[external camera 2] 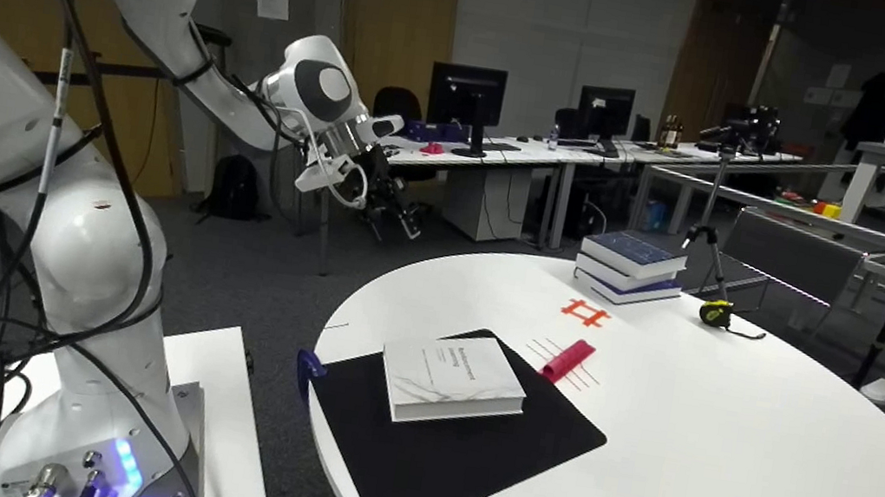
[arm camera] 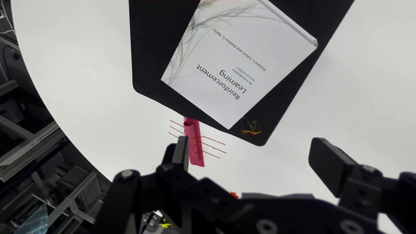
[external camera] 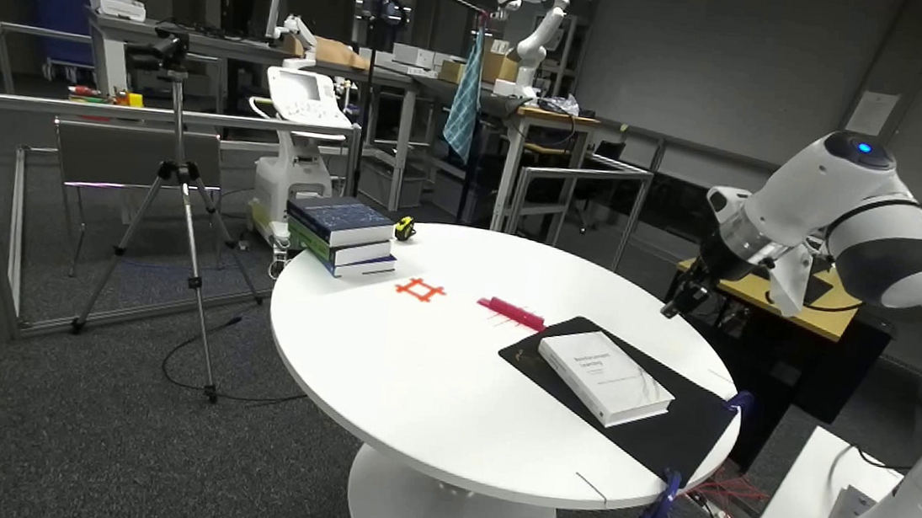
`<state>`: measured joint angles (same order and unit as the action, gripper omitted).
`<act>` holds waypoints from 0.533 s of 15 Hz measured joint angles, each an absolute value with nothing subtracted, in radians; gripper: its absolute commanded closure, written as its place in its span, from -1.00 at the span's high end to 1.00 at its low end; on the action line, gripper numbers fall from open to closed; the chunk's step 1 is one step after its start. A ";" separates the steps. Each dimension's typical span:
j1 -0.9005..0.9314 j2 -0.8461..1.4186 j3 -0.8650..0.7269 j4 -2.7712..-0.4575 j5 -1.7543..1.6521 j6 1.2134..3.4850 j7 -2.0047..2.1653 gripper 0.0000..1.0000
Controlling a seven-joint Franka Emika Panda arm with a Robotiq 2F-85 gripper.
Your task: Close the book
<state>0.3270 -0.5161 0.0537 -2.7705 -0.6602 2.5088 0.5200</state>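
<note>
The book (external camera: 606,379) is a thick white volume titled "Reinforcement Learning". It lies shut and flat, cover up, on a black mat (external camera: 691,417) on the round white table. It also shows in an exterior view (external camera 2: 454,377) and in the wrist view (arm camera: 240,61), partly cut off at the top. My gripper (external camera: 681,301) is above the table's edge, apart from the book; it shows dark in an exterior view (external camera 2: 399,216). In the wrist view the gripper (arm camera: 253,159) has its fingers wide apart with nothing between them.
Blue clamps (external camera 2: 311,365) hold the mat at the table edge. A pink strip (arm camera: 194,143) touches the mat's edge. An orange frame (external camera: 421,290), a stack of thick books (external camera: 342,235) and a yellow tape measure (external camera: 405,228) are farther off on the table (external camera: 399,371).
</note>
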 measured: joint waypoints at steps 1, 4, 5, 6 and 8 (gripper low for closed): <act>0.346 -0.548 0.041 -2.771 -0.624 2.489 0.497 1.00; 0.366 -0.648 0.029 -2.771 -0.513 2.440 0.438 1.00; 0.347 -0.678 0.047 -2.771 -0.450 2.435 0.396 1.00; 0.328 -0.706 0.063 -2.770 -0.395 2.430 0.361 1.00; 0.297 -0.758 0.087 -2.769 -0.305 2.421 0.304 1.00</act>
